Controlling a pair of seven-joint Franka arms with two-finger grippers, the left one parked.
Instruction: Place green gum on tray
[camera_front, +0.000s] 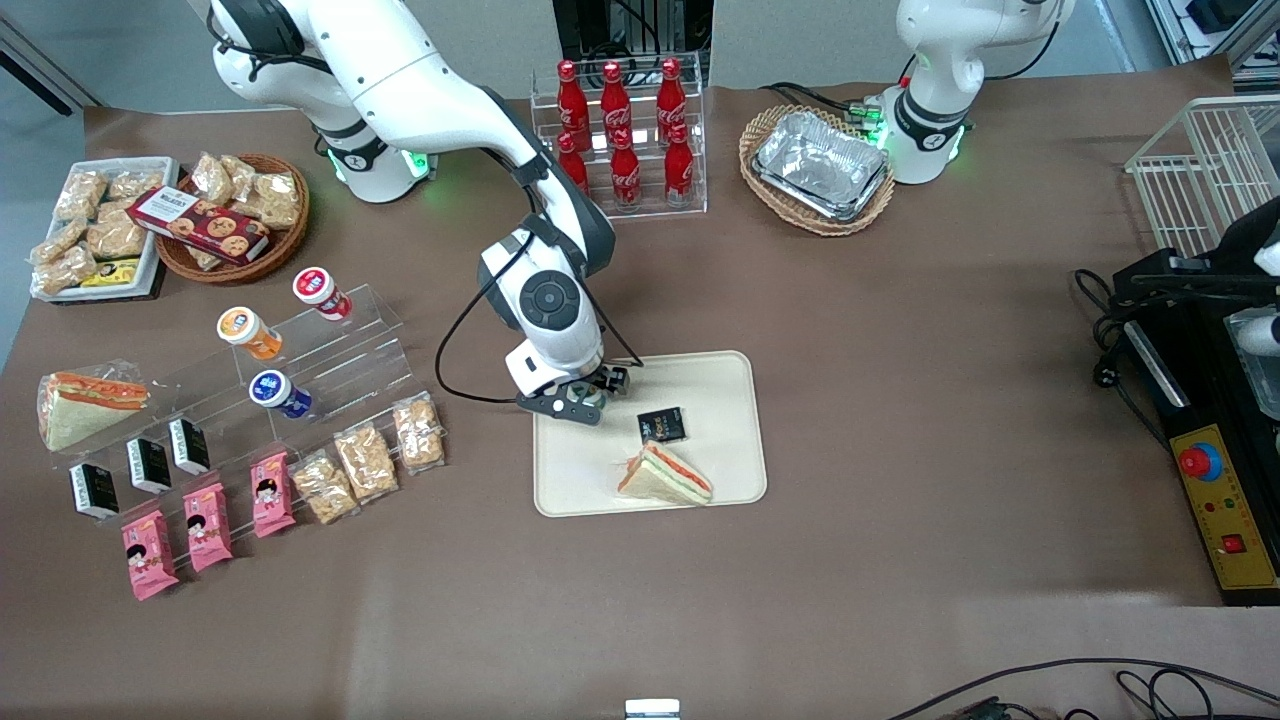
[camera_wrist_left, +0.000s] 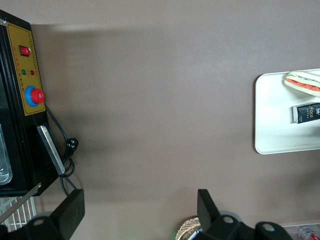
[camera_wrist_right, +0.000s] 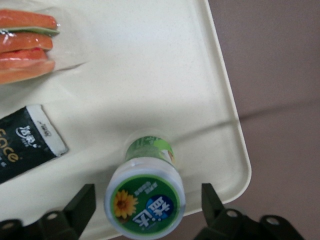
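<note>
Green gum (camera_wrist_right: 146, 202): we see it upright on the tray (camera_wrist_right: 150, 75), between the fingers of our gripper (camera_wrist_right: 145, 210), which are spread, not touching.

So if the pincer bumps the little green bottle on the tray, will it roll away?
Probably a bit. The green bottle is round, so on its side it would likely roll, though the tray's low rim might stop it. It looks small, hard plastic, so likely light and stiff, not squishy. The open pincer sits around it, and its smooth lid could be slippery.
</note>
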